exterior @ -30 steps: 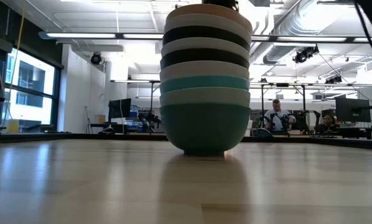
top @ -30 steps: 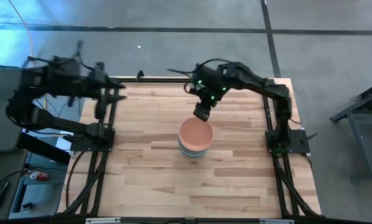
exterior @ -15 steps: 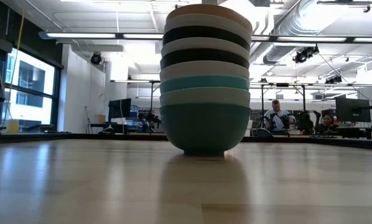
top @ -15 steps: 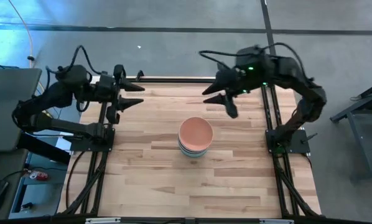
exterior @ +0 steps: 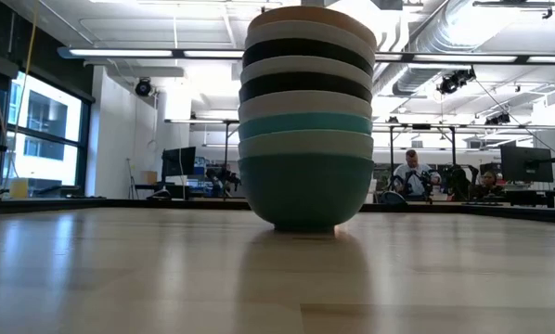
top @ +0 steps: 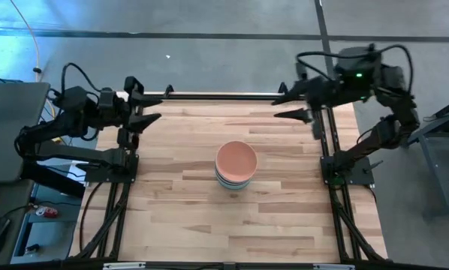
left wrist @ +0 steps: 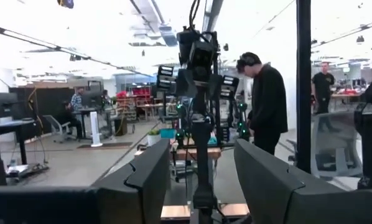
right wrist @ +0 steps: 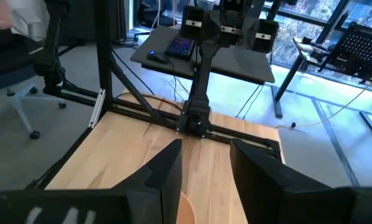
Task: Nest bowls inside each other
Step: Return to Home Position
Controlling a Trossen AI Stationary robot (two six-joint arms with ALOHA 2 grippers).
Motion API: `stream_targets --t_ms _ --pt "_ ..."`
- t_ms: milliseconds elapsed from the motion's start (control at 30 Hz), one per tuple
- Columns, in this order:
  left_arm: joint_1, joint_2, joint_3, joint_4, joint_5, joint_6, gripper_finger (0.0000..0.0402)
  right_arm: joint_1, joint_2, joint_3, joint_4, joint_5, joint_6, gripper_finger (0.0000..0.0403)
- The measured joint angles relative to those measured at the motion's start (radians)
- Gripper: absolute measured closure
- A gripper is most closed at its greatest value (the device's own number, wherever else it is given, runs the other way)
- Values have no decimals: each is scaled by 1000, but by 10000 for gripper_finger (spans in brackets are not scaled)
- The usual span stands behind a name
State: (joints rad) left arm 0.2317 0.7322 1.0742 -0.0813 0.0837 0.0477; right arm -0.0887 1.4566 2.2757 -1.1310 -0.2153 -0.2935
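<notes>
The bowls stand nested in one stack at the table's middle, a salmon-pink bowl on top. In the low view the stack shows white, black, teal and pale green rims, and it rests on the foot of the bottom teal bowl. My left gripper is open in the air at the far left corner, pointing toward the table's right. My right gripper is open high at the far right, pointing left. Neither is near the stack. The pink rim peeks between my right fingers.
Bare wooden tabletop lies all around the stack. Black frame rails run along the far edge and both sides. Beyond the table, a person stands in the room, and others sit at desks.
My right gripper has risen from just above the stack and drawn back toward the table's far right corner, rolling as it went and staying open. My left gripper has tipped up to about level at the far left. The stack has not moved.
</notes>
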Motion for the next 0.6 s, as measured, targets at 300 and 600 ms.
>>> stream_targets --t_ms 300,600 --pt "0 -59 0 1 -9 8 234 0 -113 0 -152 16 29 276" --pt "0 -127 0 -36 -13 16 234 -1 -233 0 -270 77 93 276"
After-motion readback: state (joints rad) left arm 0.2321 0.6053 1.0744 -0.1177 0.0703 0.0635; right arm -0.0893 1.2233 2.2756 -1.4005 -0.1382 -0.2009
